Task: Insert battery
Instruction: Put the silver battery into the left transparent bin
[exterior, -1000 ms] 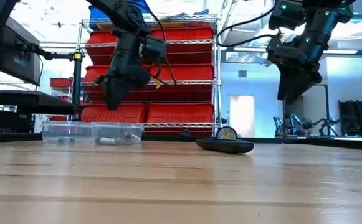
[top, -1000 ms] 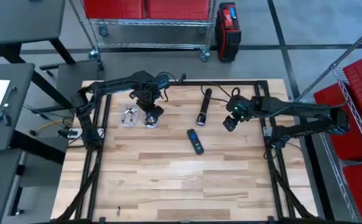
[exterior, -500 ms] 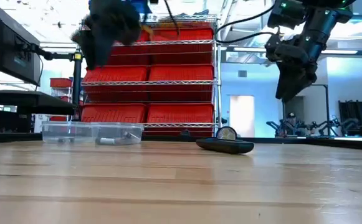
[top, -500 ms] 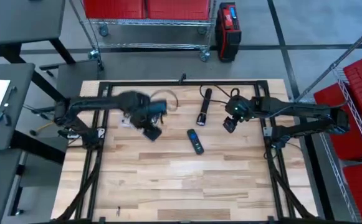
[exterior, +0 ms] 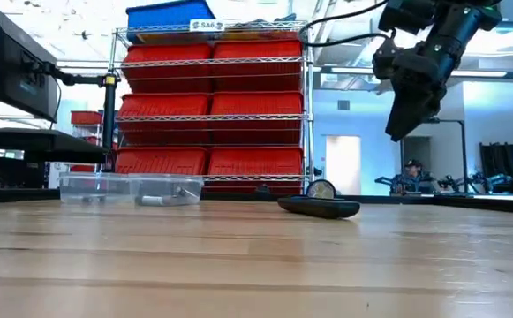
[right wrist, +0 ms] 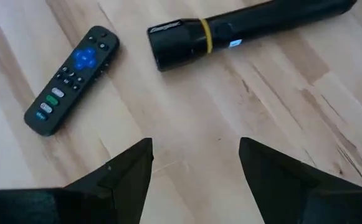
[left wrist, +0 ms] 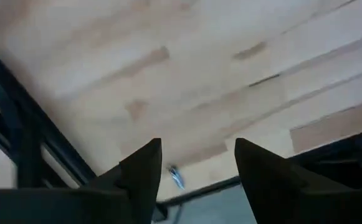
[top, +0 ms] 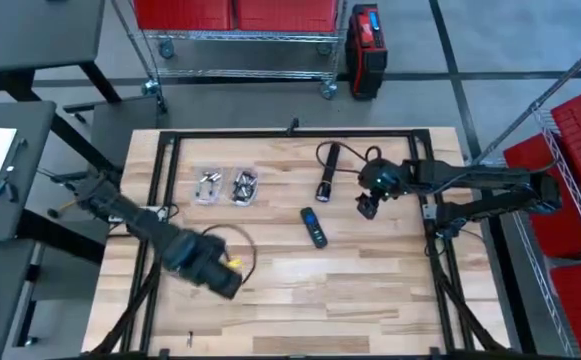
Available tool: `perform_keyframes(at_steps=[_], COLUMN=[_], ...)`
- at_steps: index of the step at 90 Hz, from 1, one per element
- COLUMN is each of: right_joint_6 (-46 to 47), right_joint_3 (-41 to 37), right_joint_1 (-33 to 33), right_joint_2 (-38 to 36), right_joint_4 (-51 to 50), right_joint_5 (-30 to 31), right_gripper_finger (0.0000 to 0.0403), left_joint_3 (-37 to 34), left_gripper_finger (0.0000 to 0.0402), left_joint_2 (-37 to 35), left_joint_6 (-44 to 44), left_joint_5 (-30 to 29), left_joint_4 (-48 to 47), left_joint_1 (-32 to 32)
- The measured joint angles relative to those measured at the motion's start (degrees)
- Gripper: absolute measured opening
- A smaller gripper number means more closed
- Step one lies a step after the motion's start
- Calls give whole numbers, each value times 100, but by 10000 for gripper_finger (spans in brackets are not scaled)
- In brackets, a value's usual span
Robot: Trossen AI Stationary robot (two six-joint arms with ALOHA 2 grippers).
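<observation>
A black remote lies face up mid-table, also in the right wrist view. A black flashlight lies beyond it. Two clear trays at the far left hold small batteries. My right gripper hangs open above the bare wood to the right of the remote and flashlight. My left gripper is open over the near-left part of the table, with nothing between its fingers.
A black frame runs along the table's edges. A small metal bit lies on the wood near the near edge. Red bins on a wire shelf stand beyond the far edge. Bare wood spans the table's near half.
My left arm has swung away from the clear trays at the far left, toward the table's near edge, and now points at the near-left wood. It has left the low view. The trays, remote and flashlight have stayed where they were.
</observation>
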Motion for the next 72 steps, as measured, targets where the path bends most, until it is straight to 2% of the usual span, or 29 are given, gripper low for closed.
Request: perform_keyframes(at_steps=[11,18,32,45,53,72], right_joint_6=[-4,-4,-2,-99,-109,-109], right_joint_3=[0,0,0,0,0,0], right_joint_1=[19,19,21,33,58,84], right_joint_2=[0,0,0,0,4,0], right_joint_4=[99,105,97,119,122,125], right_joint_5=[0,0,0,2,4,7], right_gripper_finger=[232,232,232,232,232,232], left_joint_3=[-395,-681,-950,-880,-814,-763], left_gripper_finger=[178,175,170,168,168,168], left_joint_2=[2,3,223,830,1199,1631], left_joint_6=[-1066,-1661,-2553,-2620,-2551,-2761], left_joint_5=[-13,-50,-555,-429,-138,198], left_joint_4=[117,681,1531,1890,2118,2653], left_joint_1=[-541,-832,-1389,-1797,-1984,-2161])
